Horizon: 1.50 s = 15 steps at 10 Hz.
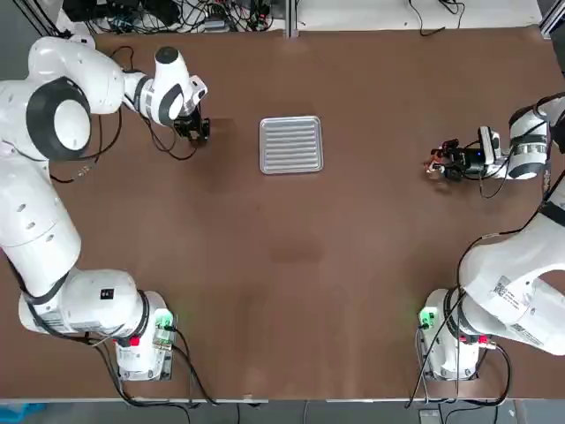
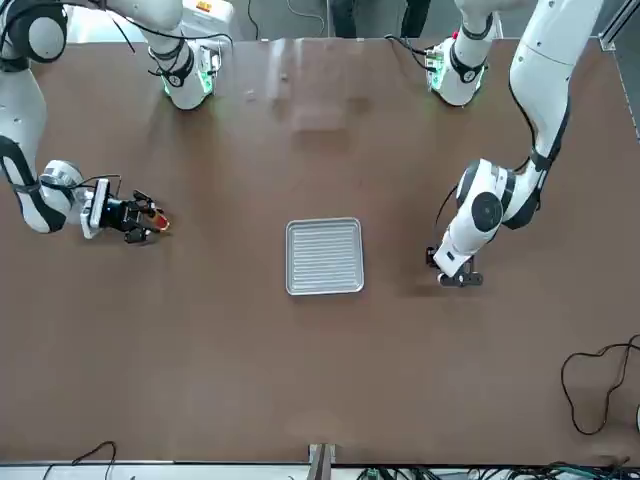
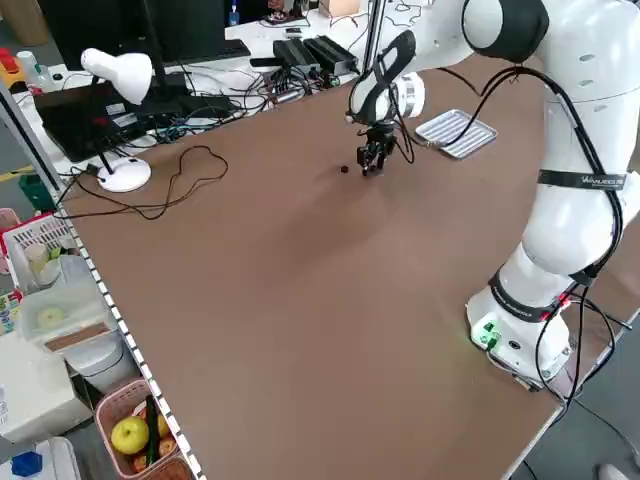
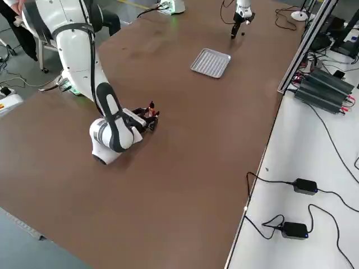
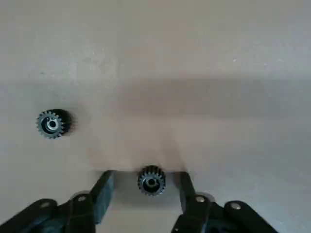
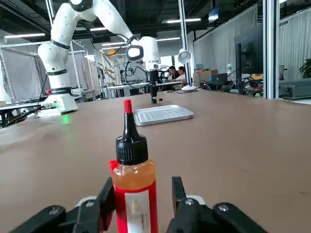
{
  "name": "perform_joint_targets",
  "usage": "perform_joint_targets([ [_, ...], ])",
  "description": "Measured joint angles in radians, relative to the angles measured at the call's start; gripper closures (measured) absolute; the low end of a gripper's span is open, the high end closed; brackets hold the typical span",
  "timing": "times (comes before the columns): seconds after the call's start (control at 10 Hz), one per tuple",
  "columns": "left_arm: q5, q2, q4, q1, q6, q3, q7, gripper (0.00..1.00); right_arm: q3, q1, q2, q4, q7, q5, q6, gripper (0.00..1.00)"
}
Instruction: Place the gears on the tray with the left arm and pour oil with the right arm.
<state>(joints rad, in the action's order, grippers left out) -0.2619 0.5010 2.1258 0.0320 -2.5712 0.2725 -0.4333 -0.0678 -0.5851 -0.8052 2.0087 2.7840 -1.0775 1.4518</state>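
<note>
The right arm (image 1: 521, 291) reaches low over its own side of the brown table (image 1: 291, 291), its wrist turned level, and the right gripper (image 6: 141, 206) stands around the oil bottle (image 6: 132, 184). The bottle is upright on the table between the two fingers (image 6: 106, 196), filled with amber liquid, with a red-edged white label, a black collar and a red tip on the dark nozzle. The jaws stand narrowly apart on either side of it; the wrist view seems to show the fingers at the bottle's flanks, though I cannot tell for sure whether they press on it.

Farther toward the middle of the table lies the tray (image 1: 291, 144), square, silvery and ribbed, flat and bare, well apart from both grippers.

Beyond it, on the robot's left, the left arm (image 1: 53, 115) bends over the table and its gripper (image 5: 146, 187) points straight down at the surface. One gear (image 5: 151, 180), small, dark and toothed, lies flat on the table between the jaws, which stand partly apart with a little gap on each side, so they do not grip it. The second gear (image 5: 52, 123) lies flat on the table near the first, outside the fingers and clear of them. Both gears are on the side of the tray away from the bottle, some way off it.

At the table's far edge, cables (image 1: 221, 13) are bunched.
</note>
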Motion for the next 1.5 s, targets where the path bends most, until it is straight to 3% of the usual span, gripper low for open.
perform_joint_targets([
  [0.1, 0.000, 0.000, -0.004, -0.001, 0.000, 0.002, 0.000, 0.55, -0.001, -0.001, 0.000, 0.000, 0.000, 0.000, 0.000, 0.50],
  [0.2, 0.000, 0.000, -0.004, -0.001, 0.000, 0.002, 0.000, 0.59, -0.001, -0.002, 0.000, 0.000, 0.000, 0.000, -0.002, 0.57],
  [0.3, 0.000, -0.001, -0.007, -0.001, 0.000, 0.002, -0.001, 0.76, -0.002, -0.002, 0.000, 0.000, 0.000, 0.000, -0.007, 0.59],
  [0.6, 0.000, -0.001, -0.007, -0.001, 0.000, 0.002, -0.034, 0.76, -0.004, -0.002, -0.001, 0.000, 0.000, 0.000, -0.028, 0.69],
  [0.8, -0.001, -0.003, -0.026, -0.003, 0.007, 0.008, -0.077, 0.76, -0.004, -0.002, -0.001, -0.001, -0.005, 0.000, -0.040, 0.69],
  [1.0, -0.002, -0.006, -0.095, -0.029, 0.085, 0.059, -0.212, 0.76, -0.001, -0.001, -0.001, -0.004, -0.028, 0.000, -0.044, 0.69],
  [1.2, -0.002, -0.008, -0.170, -0.113, 0.145, 0.130, -0.431, 0.76, 0.002, 0.006, -0.001, -0.034, -0.038, 0.000, -0.095, 0.69],
  [1.5, -0.002, 0.023, -0.253, -0.293, 0.157, 0.141, -0.700, 0.76, 0.006, 0.039, 0.009, -0.111, -0.068, -0.001, -0.150, 0.69],
])
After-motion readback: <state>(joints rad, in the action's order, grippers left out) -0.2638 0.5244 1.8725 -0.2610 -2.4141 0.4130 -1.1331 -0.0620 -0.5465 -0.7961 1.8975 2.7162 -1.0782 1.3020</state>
